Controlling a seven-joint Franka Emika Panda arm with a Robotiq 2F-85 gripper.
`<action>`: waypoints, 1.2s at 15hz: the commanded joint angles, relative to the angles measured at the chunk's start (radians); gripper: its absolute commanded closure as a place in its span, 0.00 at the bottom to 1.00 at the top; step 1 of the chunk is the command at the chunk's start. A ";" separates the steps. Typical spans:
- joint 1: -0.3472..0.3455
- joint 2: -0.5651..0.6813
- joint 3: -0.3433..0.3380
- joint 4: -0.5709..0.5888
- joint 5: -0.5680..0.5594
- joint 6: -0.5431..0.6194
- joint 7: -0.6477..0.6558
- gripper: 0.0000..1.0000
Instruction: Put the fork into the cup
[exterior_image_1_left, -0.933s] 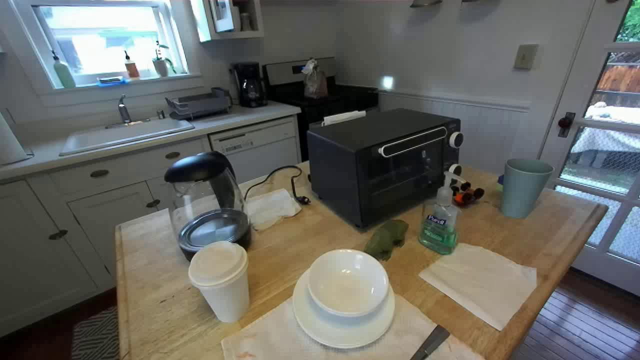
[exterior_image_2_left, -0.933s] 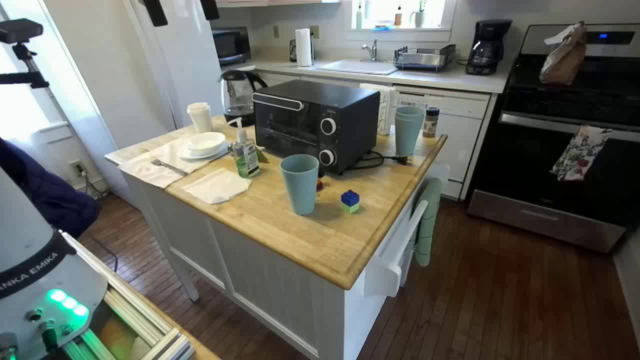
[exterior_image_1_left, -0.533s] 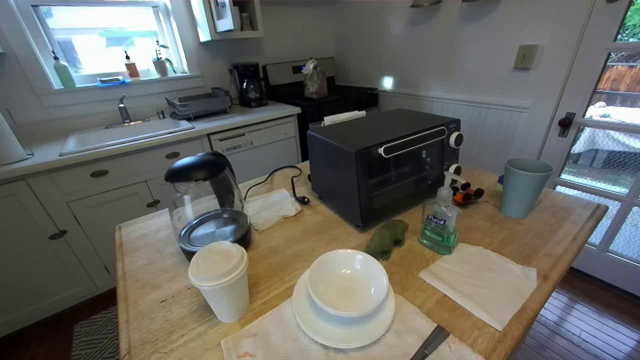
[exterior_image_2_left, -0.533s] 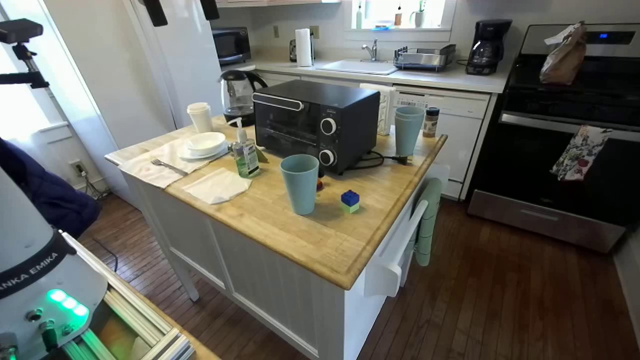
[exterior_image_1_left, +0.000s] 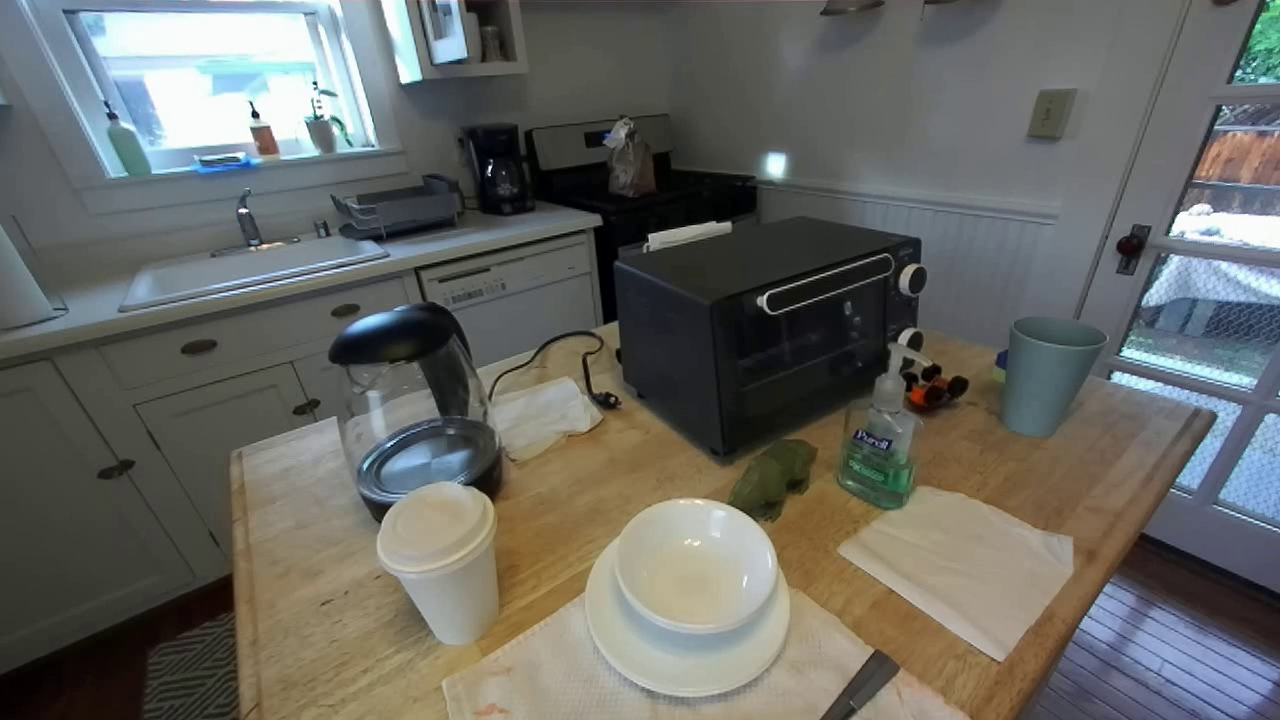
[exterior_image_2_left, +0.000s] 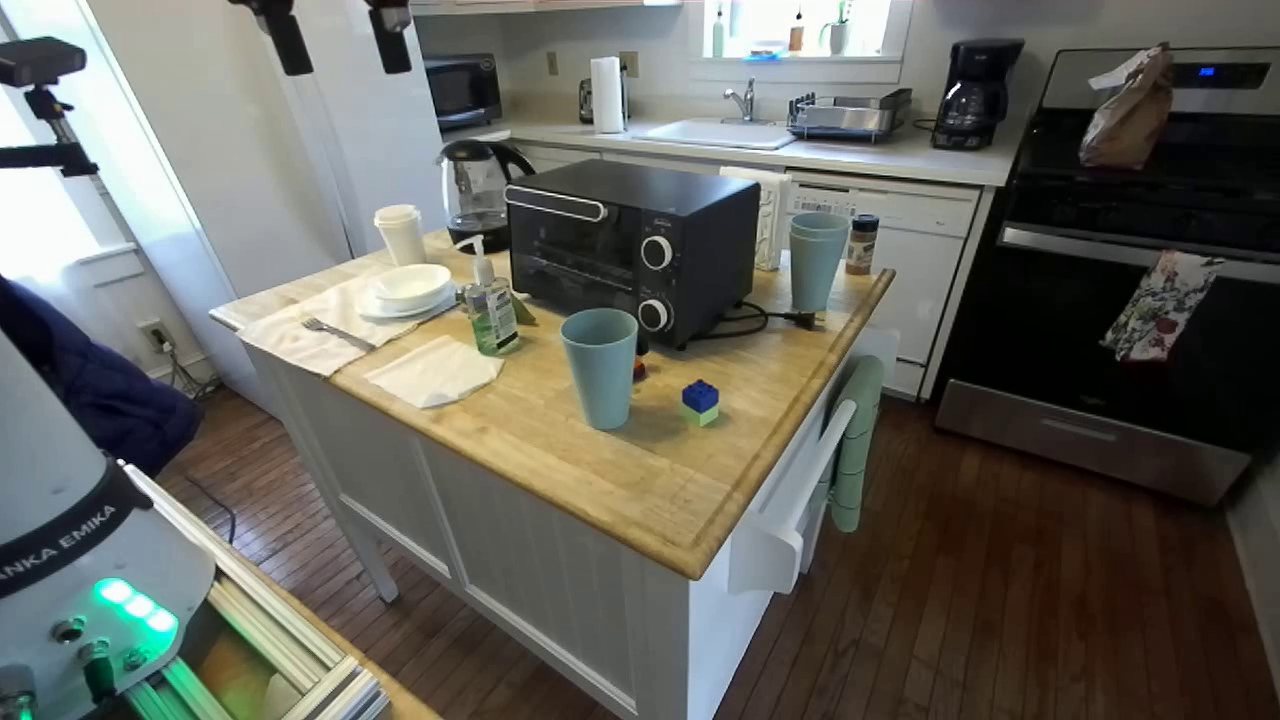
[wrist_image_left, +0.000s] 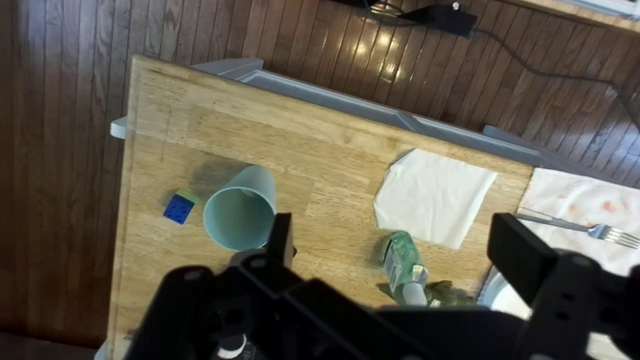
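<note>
In an exterior view the fork is cut off; in the wrist view it lies nearly crosswise, tines rightward. The jaws stand apart.

On the table I count one fork, one lidded white cup and three teal cups, two nested. I add one bowl, one kettle, one Purell bottle, one toaster oven.

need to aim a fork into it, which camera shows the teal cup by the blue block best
The wrist view, since it looks down into the teal cup, showing its open rim and much of its inside. Both exterior views show it upright on the wooden tabletop: mainly its outer side, little of its inside.
</note>
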 joint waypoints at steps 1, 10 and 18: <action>0.024 -0.026 0.048 -0.047 0.103 -0.059 0.118 0.00; 0.005 -0.026 0.219 -0.231 0.368 -0.004 0.530 0.00; 0.011 0.000 0.233 -0.232 0.372 0.005 0.529 0.00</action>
